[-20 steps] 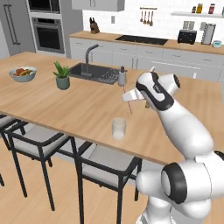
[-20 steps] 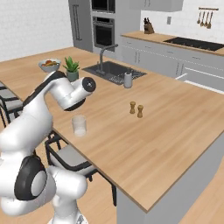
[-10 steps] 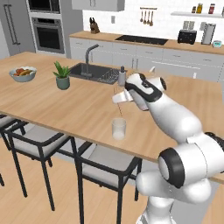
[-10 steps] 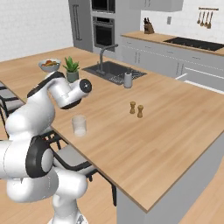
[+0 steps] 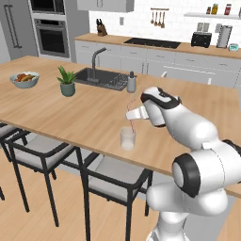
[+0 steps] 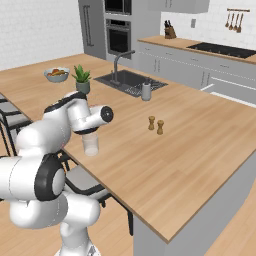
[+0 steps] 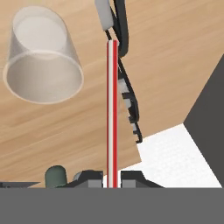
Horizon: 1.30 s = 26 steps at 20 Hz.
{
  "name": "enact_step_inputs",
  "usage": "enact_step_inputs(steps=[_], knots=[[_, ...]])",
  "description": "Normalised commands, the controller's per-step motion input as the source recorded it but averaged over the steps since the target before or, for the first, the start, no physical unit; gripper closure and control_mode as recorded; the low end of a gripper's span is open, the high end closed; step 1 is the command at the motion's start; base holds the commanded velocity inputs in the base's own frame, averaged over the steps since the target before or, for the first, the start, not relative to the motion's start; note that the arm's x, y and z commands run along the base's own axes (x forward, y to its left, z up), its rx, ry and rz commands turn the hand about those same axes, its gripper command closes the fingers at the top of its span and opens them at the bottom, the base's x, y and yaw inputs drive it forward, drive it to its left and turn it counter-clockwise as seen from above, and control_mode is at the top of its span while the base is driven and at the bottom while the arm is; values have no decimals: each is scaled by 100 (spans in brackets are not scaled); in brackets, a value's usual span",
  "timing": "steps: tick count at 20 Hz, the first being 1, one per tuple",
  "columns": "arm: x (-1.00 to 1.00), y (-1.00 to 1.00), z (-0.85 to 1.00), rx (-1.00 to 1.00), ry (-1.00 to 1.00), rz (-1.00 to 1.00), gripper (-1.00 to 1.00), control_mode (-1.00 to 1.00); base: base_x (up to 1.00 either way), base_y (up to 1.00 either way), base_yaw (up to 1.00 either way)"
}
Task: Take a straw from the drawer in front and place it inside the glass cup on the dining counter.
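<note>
Left base view: two-finger gripper clamped on one very thin whitish straw with a red stripe, hanging just above one small clear cylindrical glass cup, which stands near the front edge of the light wooden plank dining counter; also one green potted plant, one fruit bowl, one grey soap bottle beside the inset sink, three dark-framed stools tucked under the edge. Right base view: same cup close under the white hand, fingers and straw hidden behind the wrist — two small brown shakers close together on the plank top. Hand view: straw pinched between the closed finger tips, running straight up the middle; cup off to the upper left, so straw tip looks beside the cup mouth, not over it; a white patch past the counter edge. Step judged: carry done, placing in hand, straw not yet in the cup. Next move calls for lining the tip up over the opening, lowering inside the rim, then letting go — a thin straw could glance off the rim or tip the light cup.
</note>
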Motion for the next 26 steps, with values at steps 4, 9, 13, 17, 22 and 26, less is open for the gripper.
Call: enact_step_inputs(steps=[4, 9, 13, 17, 22, 26], knots=[[16, 0, -30, 0, 0, 0, 100, -100, 0, 0, 0], [37, 0, -6, 0, 0, 0, 100, -100, 0, 0, 0], [33, 0, -21, 0, 0, 0, 100, -100, 0, 0, 0], [16, 0, -39, 0, -2, 0, 100, -100, 0, 0, 0], [19, 0, -37, 0, -5, 0, 100, -100, 0, 0, 0], [17, 0, -36, 0, -2, 0, 100, -100, 0, 0, 0]])
